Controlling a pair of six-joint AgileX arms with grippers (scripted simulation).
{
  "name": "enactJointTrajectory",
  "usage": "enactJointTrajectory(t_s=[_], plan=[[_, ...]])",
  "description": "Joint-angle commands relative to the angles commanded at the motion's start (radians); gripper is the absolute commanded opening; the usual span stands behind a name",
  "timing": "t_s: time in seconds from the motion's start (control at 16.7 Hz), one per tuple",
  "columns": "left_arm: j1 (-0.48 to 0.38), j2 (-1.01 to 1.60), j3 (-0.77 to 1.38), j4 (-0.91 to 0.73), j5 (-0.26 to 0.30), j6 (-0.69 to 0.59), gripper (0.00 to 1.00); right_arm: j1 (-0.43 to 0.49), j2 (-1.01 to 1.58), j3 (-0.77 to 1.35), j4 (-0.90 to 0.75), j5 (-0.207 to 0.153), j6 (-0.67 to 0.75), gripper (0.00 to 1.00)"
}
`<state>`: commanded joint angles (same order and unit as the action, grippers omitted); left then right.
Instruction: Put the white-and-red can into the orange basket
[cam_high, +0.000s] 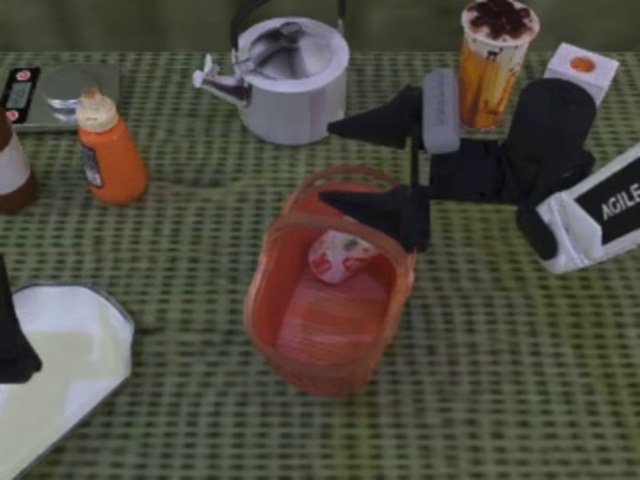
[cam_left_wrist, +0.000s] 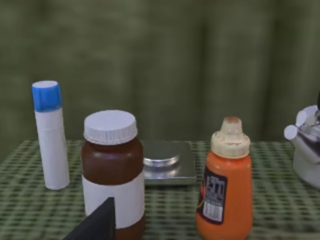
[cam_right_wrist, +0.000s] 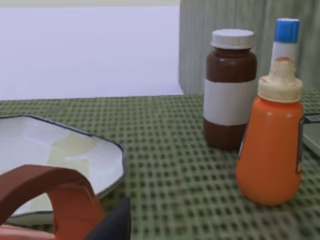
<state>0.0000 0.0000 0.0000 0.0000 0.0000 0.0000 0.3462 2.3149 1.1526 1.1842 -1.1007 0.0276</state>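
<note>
Right gripper up high over the far rim of the orange basket, fingers spread wide, holding nothing. White-and-red can down inside the basket at the far end, leaning on its side, not touching the fingers. Probably light and thin, easy to dent, smooth and a bit slippery. Best held gently round the middle of its round body. Basket looks bendy, so better lifted by the arched handle. Left gripper parked at the left edge of the surface by the white plate; open or closed, cannot tell.
</note>
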Motion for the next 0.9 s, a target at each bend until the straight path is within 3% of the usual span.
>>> enactJointTrajectory(t_s=[0.36,0.54,0.72,0.9], plan=[[0.0,0.0,0.0,0.0,0.0,0.0,1.0,-0.004,-0.001,0.001,0.0,0.0,0.0,1.0],[-0.023,0.058,0.039,-0.054,0.008,0.024,1.0,-0.008,-0.055,-0.031,-0.027,0.017,-0.003,1.0],[-0.074,0.199,0.14,-0.177,0.021,0.086,1.0,-0.023,-0.19,-0.108,-0.094,0.069,-0.009,1.0],[-0.143,0.399,0.305,-0.34,0.031,0.181,1.0,-0.051,-0.391,-0.221,-0.197,0.16,-0.018,1.0]])
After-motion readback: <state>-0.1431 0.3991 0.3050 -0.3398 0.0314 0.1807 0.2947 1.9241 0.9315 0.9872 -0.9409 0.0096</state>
